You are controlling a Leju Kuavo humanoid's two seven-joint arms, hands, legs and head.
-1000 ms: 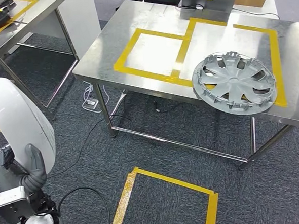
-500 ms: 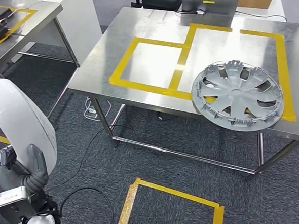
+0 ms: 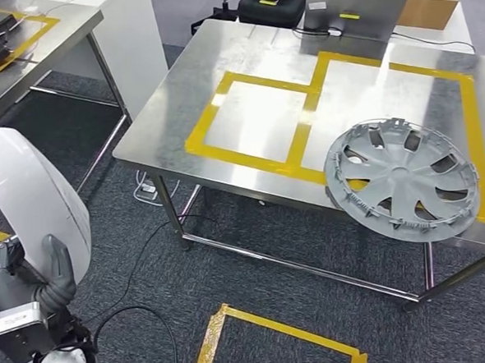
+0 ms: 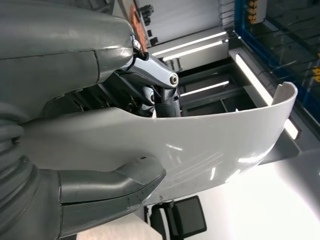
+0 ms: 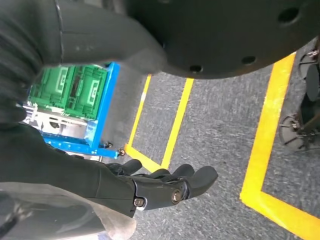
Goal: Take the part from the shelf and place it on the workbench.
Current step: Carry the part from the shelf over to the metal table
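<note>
Part in left hand; workbench ahead.

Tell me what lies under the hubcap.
The hubcap lies on the steel table, across a yellow tape line near the front edge. Tape shows through its openings; what its solid parts cover is hidden.

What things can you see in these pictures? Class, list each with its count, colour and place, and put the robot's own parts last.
Panel: one, white, curved, held at lower left.
Hubcap: one, silver, lying at the workbench's near right edge, over the tape.
Workbench: one, steel, centre.
Tape: yellow rectangles on the workbench; more on the carpet.
Second table: one, steel, upper left.
Crates: green, on a blue cart.
Left hand: grey, holds the panel.
Right hand: dark, fingers extended, holding nothing, above the carpet.
</note>
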